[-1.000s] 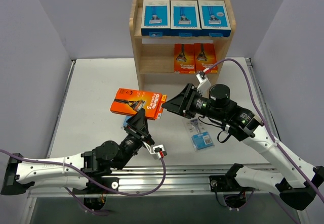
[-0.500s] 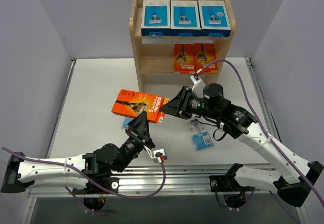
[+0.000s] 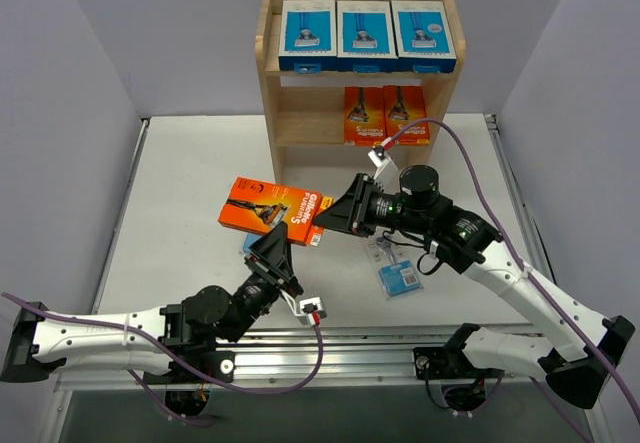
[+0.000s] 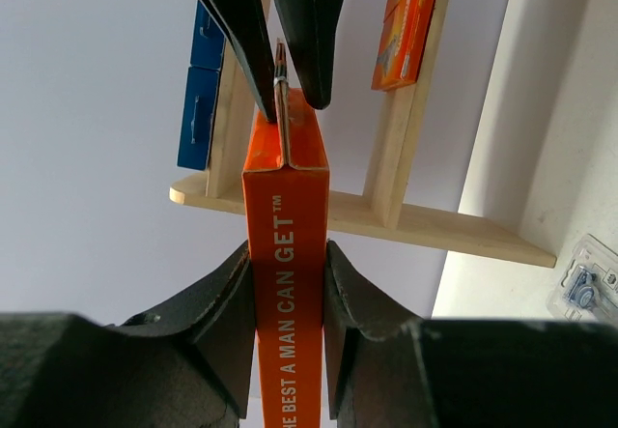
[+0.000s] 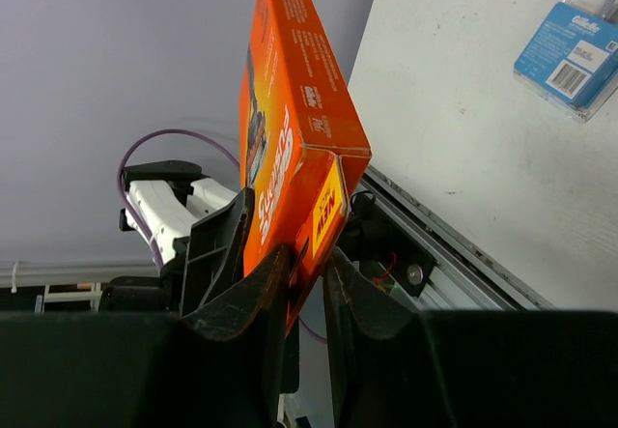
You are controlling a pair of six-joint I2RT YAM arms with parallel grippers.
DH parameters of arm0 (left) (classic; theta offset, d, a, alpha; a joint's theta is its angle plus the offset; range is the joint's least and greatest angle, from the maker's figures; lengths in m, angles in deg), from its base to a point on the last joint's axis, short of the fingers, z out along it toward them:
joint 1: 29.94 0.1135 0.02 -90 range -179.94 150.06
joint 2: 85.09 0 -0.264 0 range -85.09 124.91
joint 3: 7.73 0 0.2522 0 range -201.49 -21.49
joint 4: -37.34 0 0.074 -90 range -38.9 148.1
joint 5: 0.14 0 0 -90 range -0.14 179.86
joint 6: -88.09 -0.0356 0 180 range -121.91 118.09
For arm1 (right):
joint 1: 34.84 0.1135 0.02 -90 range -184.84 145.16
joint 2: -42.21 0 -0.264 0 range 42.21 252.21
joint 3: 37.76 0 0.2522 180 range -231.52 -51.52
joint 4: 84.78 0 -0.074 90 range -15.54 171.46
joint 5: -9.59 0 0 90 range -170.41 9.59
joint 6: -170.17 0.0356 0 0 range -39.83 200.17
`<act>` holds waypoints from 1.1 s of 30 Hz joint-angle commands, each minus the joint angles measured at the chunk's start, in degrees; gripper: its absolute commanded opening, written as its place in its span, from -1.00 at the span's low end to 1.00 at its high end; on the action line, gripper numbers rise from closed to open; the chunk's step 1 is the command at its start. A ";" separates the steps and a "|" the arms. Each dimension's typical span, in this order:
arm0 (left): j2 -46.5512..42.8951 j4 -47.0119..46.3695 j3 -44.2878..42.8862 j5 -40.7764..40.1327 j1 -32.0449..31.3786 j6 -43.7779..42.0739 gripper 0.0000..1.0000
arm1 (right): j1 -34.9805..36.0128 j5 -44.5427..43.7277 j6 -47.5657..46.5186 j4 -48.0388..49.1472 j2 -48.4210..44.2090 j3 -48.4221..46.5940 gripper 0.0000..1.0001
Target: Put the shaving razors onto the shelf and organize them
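Observation:
An orange razor box [image 3: 275, 208] hangs in the air over the middle of the table, held by its lower edge. My left gripper [image 3: 272, 248] is shut on its lower edge, the fingers pressed flat to both faces [image 4: 287, 283]. My right gripper [image 3: 322, 221] is closing on the seam flap at the box's right end [image 5: 307, 273]. The wooden shelf [image 3: 270, 93] stands at the back. Three blue-and-white razor boxes [image 3: 362, 33] sit on its top tier and two orange ones [image 3: 385, 115] on the right of the middle tier.
One blister razor pack lies on the table under my right arm, also in the right wrist view [image 5: 570, 51]. A bluish pack edge [image 3: 250, 248] peeks out beside my left gripper. The left half of the middle tier holds nothing.
My right gripper slid left onto the box's end and its jaws are closing on the flap. The left gripper kept its grip, and the box shifted slightly left.

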 commanded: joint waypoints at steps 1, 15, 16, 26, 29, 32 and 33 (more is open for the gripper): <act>-1.01 -4.40 -0.24 4.04 -0.83 -0.67 -0.95 | 0.00 5.03 -0.91 2.82 0.19 2.06 -0.67; -4.08 -2.55 1.25 4.13 -0.74 4.95 -0.55 | -0.09 2.23 7.86 19.15 -6.74 11.73 -1.00; -4.52 -2.55 1.43 4.13 -0.74 5.48 -0.43 | -0.09 1.44 8.57 20.47 -7.71 12.69 -1.00; -5.49 -1.32 1.78 3.60 -0.39 9.87 0.23 | -0.09 -5.25 14.20 27.07 -15.80 21.22 -1.00; -6.28 -0.89 1.43 3.08 -0.39 11.01 0.40 | -0.09 -8.14 14.30 26.47 -17.21 21.84 -1.00; -7.33 1.04 0.38 2.20 -0.39 14.60 0.51 | -0.09 -11.39 13.95 25.41 -18.53 22.02 -1.00; -7.60 1.92 0.03 2.02 -0.48 15.84 0.55 | -0.09 -12.19 13.94 25.06 -18.88 22.11 -1.00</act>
